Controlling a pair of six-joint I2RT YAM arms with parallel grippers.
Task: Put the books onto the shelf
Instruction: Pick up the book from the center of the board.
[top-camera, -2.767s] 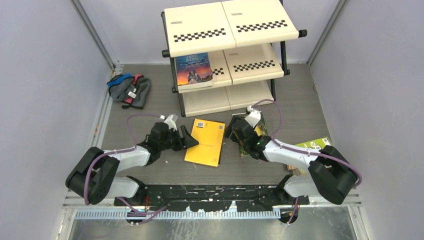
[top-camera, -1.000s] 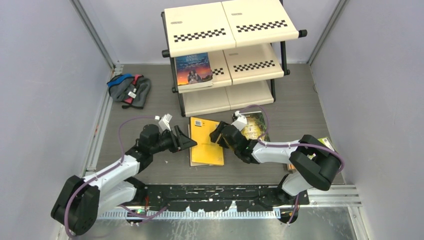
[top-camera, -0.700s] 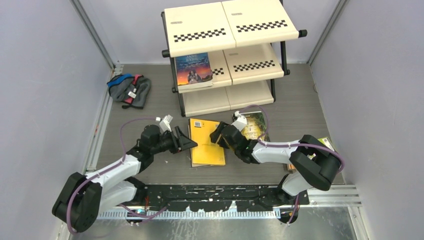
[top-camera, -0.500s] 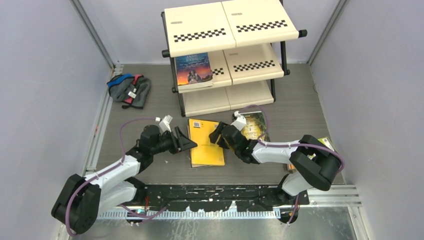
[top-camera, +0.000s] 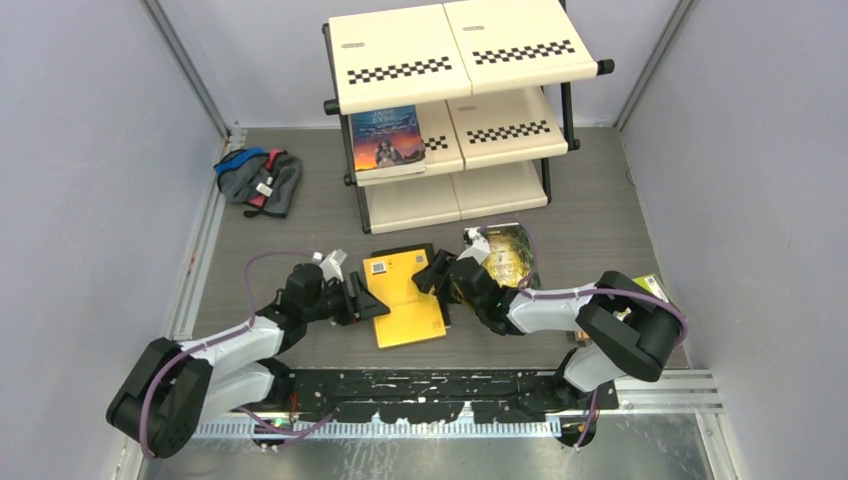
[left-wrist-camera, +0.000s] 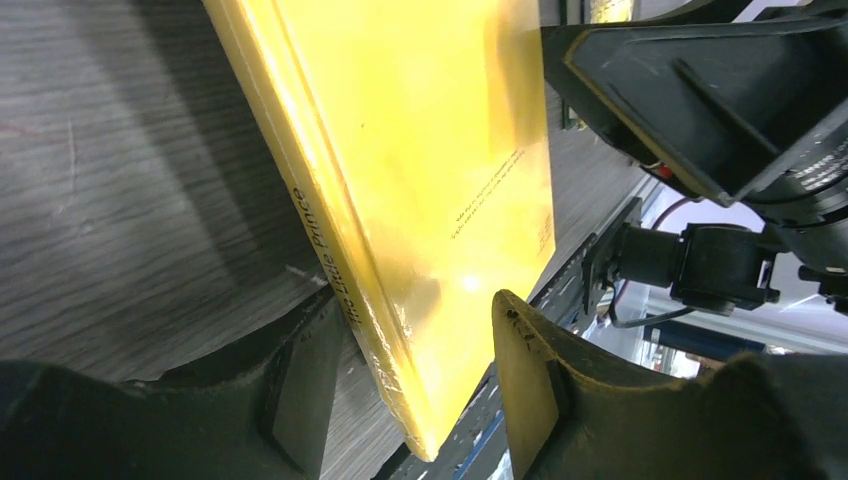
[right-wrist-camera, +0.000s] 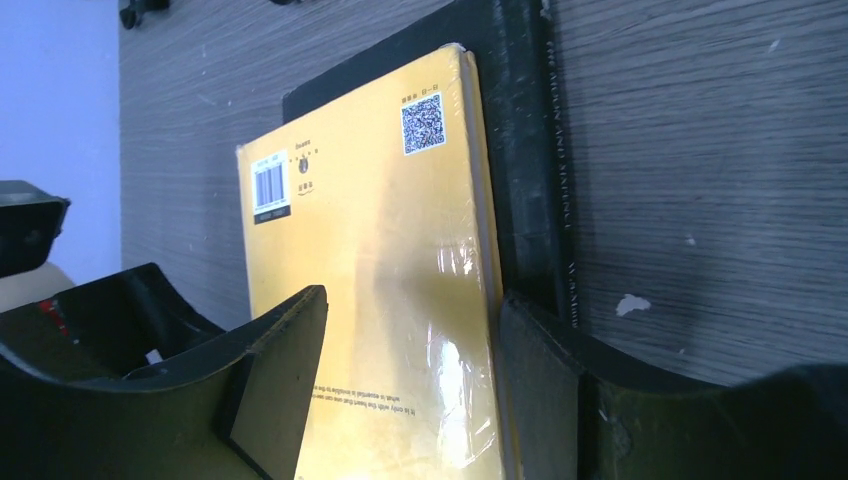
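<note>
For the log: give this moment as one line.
yellow book: on black book | left jaws: open astride spine edge | right jaws: open astride opposite edge | shelf: blue book, middle tier

The cream three-tier shelf (top-camera: 400, 72) stands at the grey table's (top-camera: 600, 200) far edge, with a blue paperback (top-camera: 385, 138) on the left of its middle tier. Before it a yellow paperback (top-camera: 405, 310) lies on a black paperback (right-wrist-camera: 525, 130), a green-gold paperback (top-camera: 510, 255) just right. A grey-blue cloth bundle (top-camera: 260, 180) lies near the far left corner.

My overhead camera looks down on the whole table (top-camera: 300, 215); both wrist cameras sit close, sharing the yellow book (top-camera: 405, 300).
</note>
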